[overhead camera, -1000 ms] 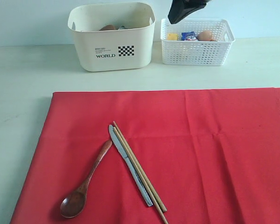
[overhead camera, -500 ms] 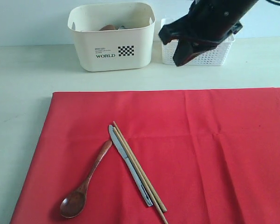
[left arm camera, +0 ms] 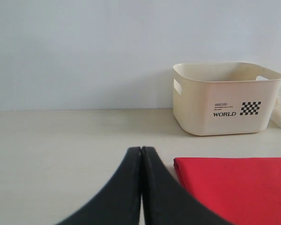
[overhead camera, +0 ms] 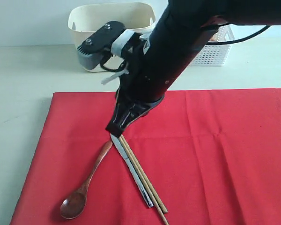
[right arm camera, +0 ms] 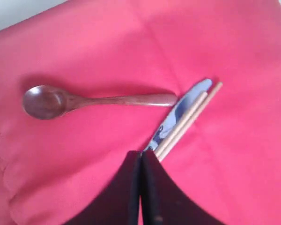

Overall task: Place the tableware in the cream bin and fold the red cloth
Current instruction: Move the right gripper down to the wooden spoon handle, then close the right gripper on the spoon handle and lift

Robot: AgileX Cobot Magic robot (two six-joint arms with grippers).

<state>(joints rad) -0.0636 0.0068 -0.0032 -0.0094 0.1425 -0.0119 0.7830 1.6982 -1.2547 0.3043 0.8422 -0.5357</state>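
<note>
The silver table knife (overhead camera: 131, 172) and the wooden chopsticks (overhead camera: 145, 183) lay side by side and touching on the red cloth (overhead camera: 215, 154), with the dark wooden spoon (overhead camera: 84, 185) angled just beside them, its handle tip close to the knife. The knife looked thin, flat and smooth, so I judged it slippery and hard to get a finger under; a pinch across its narrow width would suit it better than one along its length. The chopsticks were light, stiff sticks likely to roll or split apart (best taken as a pair, near the middle). The spoon's slim, slightly curved handle offered the easiest hold. The cloth beneath was soft, creased and matte, and would probably bunch if a finger dragged on it.

The right claw (overhead camera: 113, 130) hung well above the far ends of knife and chopsticks, its dark fingers (right arm camera: 131, 178) pressed together and holding nothing. The left claw (left arm camera: 141, 157) was likewise closed and empty, well above the pale counter (left arm camera: 61, 136) beside the cloth's corner. The cream bin (left arm camera: 225, 101), smooth and hard-walled, stood beyond the cloth, with the white lattice basket (overhead camera: 210, 54) next to it.
</note>
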